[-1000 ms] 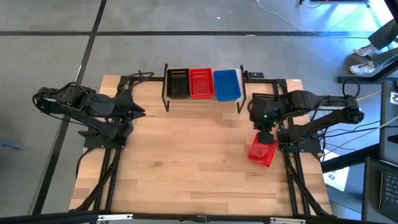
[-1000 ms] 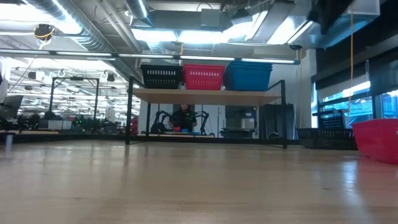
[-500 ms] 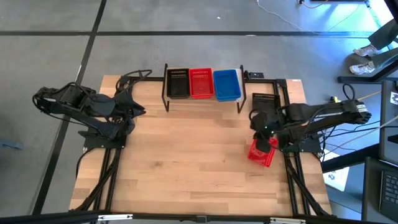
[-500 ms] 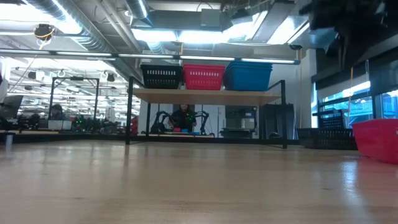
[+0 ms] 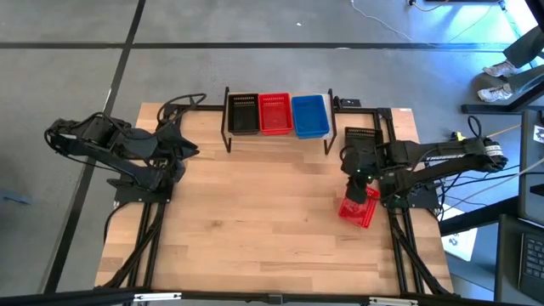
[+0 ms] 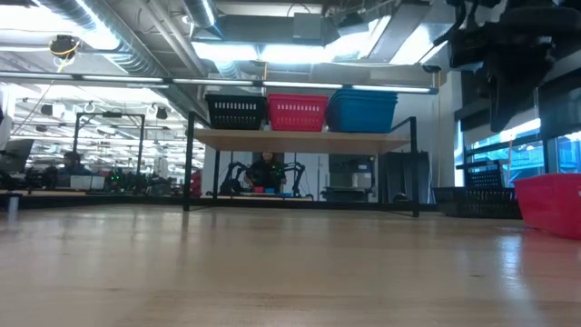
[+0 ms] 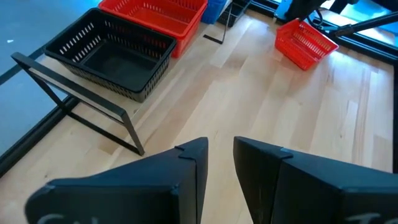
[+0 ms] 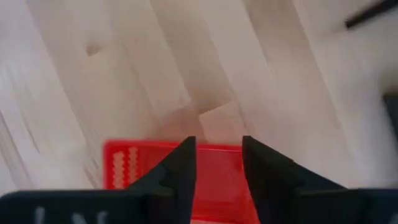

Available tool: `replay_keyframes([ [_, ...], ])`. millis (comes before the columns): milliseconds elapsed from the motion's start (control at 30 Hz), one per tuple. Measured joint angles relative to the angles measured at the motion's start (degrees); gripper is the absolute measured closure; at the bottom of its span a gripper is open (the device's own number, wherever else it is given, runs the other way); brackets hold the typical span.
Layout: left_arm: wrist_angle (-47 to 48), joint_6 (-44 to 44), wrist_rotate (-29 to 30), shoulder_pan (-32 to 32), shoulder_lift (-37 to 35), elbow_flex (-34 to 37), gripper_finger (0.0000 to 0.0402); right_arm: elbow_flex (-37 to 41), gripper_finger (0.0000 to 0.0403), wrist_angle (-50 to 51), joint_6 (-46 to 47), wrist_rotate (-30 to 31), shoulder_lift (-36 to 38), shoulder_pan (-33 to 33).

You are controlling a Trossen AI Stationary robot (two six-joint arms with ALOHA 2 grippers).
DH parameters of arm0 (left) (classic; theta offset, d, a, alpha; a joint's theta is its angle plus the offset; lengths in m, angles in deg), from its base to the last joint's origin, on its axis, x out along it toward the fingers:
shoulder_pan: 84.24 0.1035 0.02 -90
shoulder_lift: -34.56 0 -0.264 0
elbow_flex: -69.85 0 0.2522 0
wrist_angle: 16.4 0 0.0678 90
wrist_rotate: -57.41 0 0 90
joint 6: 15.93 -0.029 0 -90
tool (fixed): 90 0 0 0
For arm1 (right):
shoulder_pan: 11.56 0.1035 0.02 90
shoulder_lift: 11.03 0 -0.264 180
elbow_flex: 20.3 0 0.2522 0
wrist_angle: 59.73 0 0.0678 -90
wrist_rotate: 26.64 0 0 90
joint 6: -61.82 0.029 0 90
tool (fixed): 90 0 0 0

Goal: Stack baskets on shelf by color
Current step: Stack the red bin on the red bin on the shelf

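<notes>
Right claw (image 8: 214, 163), fingers apart, above a half-hidden, apparently ungripped red basket (image 5: 357, 208).

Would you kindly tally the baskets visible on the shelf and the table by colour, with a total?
Red baskets: 2, one on the shelf at and one on the table at, below the right gripper
Blue basket: 1
Black baskets: 2, one on the shelf, one beside it on the table
Total: 5
</notes>
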Motion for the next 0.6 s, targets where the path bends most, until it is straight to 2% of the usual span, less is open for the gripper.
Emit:
replay_keyframes([
  [167,0.02,0.00,0.00,-0.01,0.00,-0.01,0.0333,0.00,0.0265,-0.12,-23.53,-2.15,-0.10,0.65],
  [267,0.00,0.00,0.00,-0.02,0.00,0.01,0.0333,0.02,0.0268,-0.38,-33.05,-2.29,-0.56,0.67],
  [433,0.01,0.00,0.00,-0.01,-0.01,0.01,0.0333,1.22,0.0278,-0.87,-41.45,-5.62,-1.96,0.60],
  [500,0.00,0.00,-0.02,-0.02,0.00,0.01,0.0333,2.59,0.0282,-2.50,-42.60,-8.26,-2.64,0.60],
  [600,0.01,0.00,-0.01,-0.01,0.00,0.00,0.0333,5.22,0.0284,-5.81,-42.58,-8.73,-3.62,0.60],
])
